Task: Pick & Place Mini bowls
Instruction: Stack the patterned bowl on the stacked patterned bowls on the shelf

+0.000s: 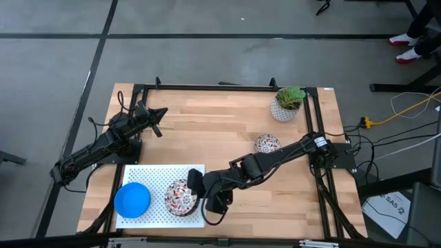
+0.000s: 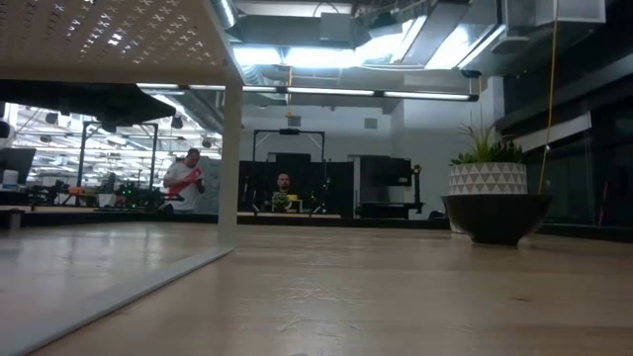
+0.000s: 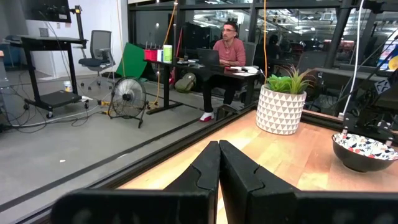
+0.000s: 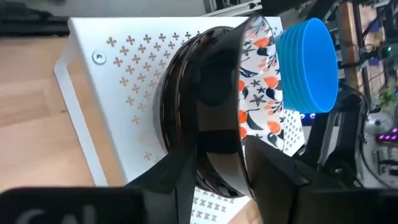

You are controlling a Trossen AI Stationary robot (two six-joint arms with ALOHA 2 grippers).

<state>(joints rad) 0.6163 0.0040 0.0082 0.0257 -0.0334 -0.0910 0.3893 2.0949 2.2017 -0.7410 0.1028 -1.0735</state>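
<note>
Two stacks stand on a white perforated platform (image 1: pixel 155 180) at the table's near left. One is a stack of blue mini bowls (image 1: pixel 132 200), the other of floral mini bowls (image 1: pixel 180 198) with dark outsides. My right gripper (image 4: pixel 224 171) is open at the floral stack's right side, its fingers on either side of the top bowl's wall. One more floral bowl (image 1: pixel 267 144) rests on its base on the bare wood. My left gripper (image 1: pixel 160 114) is shut and holds nothing, raised over the table's far left. My right gripper has the top floral bowl's rim (image 4: pixel 239 134) between its fingers, one finger (image 4: pixel 177 177) at the dark outside and one (image 4: pixel 277 171) at the patterned inside. It comes slanting down from the table's right. I cannot tell whether either finger touches the bowl, which is tipped up on its stack.
A white pot with a green plant (image 1: pixel 289 103) stands at the far right corner. The low view shows the platform (image 2: pixel 109 40) raised on a leg (image 2: pixel 229 168). Bare wood lies between the two arms. A person sits at a desk (image 3: pixel 227 50) beyond the table.
</note>
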